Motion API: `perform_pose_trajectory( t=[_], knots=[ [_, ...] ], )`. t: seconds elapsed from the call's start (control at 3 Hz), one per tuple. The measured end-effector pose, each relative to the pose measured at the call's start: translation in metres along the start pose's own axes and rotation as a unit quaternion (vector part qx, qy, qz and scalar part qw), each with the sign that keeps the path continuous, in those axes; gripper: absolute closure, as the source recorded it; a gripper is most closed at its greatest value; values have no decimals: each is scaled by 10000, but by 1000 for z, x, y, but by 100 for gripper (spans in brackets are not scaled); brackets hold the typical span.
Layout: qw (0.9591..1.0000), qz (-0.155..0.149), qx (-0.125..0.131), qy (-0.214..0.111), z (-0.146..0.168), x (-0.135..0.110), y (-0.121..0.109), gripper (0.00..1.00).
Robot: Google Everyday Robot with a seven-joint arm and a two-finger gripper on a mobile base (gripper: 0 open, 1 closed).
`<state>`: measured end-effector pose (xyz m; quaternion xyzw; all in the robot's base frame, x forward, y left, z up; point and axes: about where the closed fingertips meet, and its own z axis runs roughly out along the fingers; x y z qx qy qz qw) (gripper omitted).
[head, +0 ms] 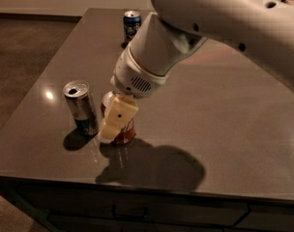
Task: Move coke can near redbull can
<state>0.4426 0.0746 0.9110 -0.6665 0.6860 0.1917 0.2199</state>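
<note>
- Tool (118, 128) low at the surface's (224, 105) front left, open at the coke can (128, 131).
- Coke can upright on the surface, just beside the redbull can (81, 108), slightly apart.
- Dark blue can (131, 25) near the far edge.

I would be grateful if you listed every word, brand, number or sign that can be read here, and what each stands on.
No text here can be quoted with certainty.
coke can: lettering largely covered by the gripper, which sits at the can; unreadable.
redbull can: print cannot be made out.
dark blue can, at the far end of the table: a pale emblem, no legible words.
</note>
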Motion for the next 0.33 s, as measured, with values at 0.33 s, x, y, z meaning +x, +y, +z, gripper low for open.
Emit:
perform_pose_trajectory(
  t=[0.33],
  knots=[
    [10000, 0, 0, 0, 0, 0, 0, 0]
  ],
)
